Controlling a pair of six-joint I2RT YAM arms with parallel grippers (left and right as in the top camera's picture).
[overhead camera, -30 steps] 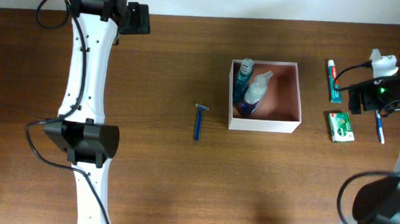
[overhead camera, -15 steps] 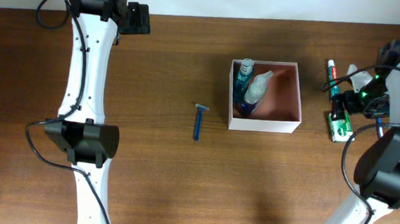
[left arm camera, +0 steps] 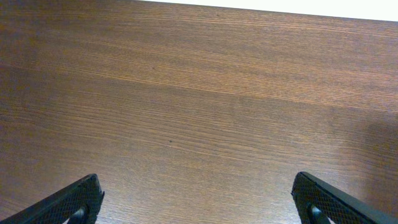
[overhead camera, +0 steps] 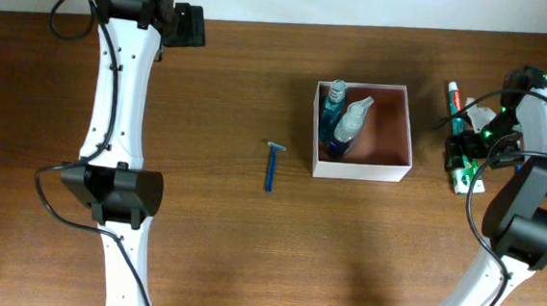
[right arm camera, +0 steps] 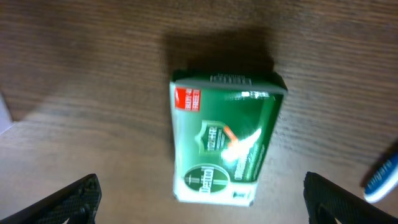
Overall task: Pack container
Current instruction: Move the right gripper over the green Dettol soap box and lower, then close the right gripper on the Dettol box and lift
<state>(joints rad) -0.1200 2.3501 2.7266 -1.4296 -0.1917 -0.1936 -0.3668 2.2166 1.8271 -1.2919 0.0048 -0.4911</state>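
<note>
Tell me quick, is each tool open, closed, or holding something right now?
Left tool: open, holding nothing.
Right tool: open, above the green box, not gripping it.

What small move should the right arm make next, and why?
Probably lower the right gripper straight down and close on the green box. Its jaws stand open on either side of the box, which lies flat on the table, outside the container.
</note>
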